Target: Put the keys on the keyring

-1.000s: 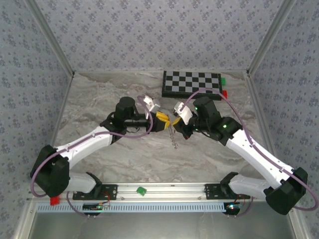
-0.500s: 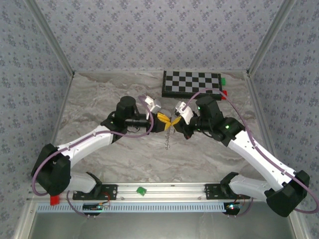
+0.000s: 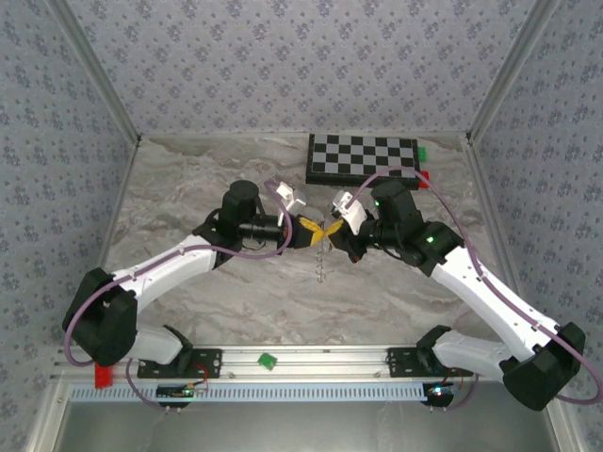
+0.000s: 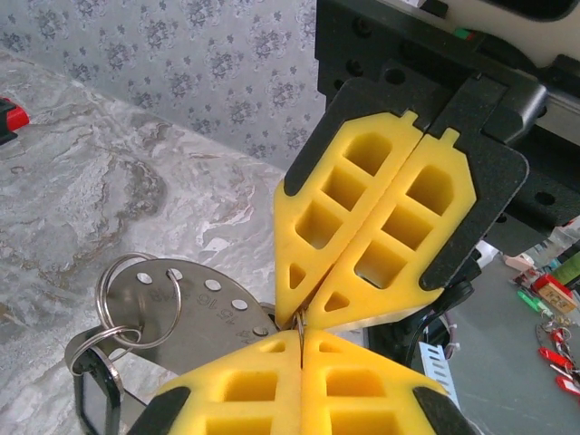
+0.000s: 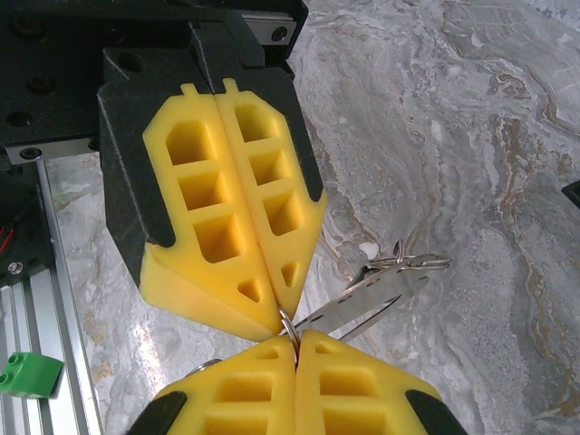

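Note:
My two grippers meet tip to tip above the middle of the marble table (image 3: 188, 188). The left gripper (image 3: 316, 229) (image 4: 301, 340) is shut on the thin wire keyring (image 4: 299, 323). Facing it, the right gripper (image 3: 334, 230) (image 5: 294, 341) pinches the same keyring (image 5: 288, 323), jaws together. A round silver tag with holes (image 4: 181, 308) (image 5: 372, 294) hangs from the ring, with smaller rings (image 4: 136, 299) (image 5: 412, 263) through it. A dark-headed key (image 4: 95, 390) dangles beside the tag. From above, the keys (image 3: 323, 266) hang as a small bunch below the fingertips.
A checkerboard (image 3: 363, 157) lies at the back, with a green block (image 3: 423, 151) and a red block (image 3: 425, 175) at its right end. Another green block (image 3: 268, 359) sits on the front rail and a red one (image 3: 103, 379) at its left end.
The left gripper has shut on the keyring. Both grippers stayed tip to tip and shifted slightly; the hanging bunch swung below them.

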Robot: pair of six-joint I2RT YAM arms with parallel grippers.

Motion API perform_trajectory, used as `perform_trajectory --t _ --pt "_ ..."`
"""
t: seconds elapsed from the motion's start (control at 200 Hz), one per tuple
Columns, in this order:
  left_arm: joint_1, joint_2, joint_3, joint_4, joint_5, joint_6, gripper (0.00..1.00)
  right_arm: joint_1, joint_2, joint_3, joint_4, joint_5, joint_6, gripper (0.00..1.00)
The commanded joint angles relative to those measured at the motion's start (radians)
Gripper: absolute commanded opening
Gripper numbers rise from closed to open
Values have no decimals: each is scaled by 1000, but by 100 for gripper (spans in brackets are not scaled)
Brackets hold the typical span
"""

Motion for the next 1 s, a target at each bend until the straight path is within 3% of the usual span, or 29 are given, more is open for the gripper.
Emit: perform_trajectory --t 0.0,0.07,0.195,0.405,0.695,0.895,1.0 --pt "2 -13 17 38 0 5 0 1 -12 2 25 -21 -2 4" --pt "2 -24 9 50 -7 5 0 0 -28 -11 36 -1 2 8" --pt "2 -42 -2 70 -14 2 0 6 -74 -51 81 58 6 28" --pt "3 -71 -31 118 -37 -13 0 39 -150 -117 164 143 2 31" --pt "3 -86 -37 133 -35 -23 0 80 -163 -136 199 215 -25 22" --pt "4 -97 -43 153 -43 -37 0 81 -166 -145 208 218 -26 2" --pt "3 -102 -50 189 -46 -63 0 86 -167 -151 207 213 -25 0"
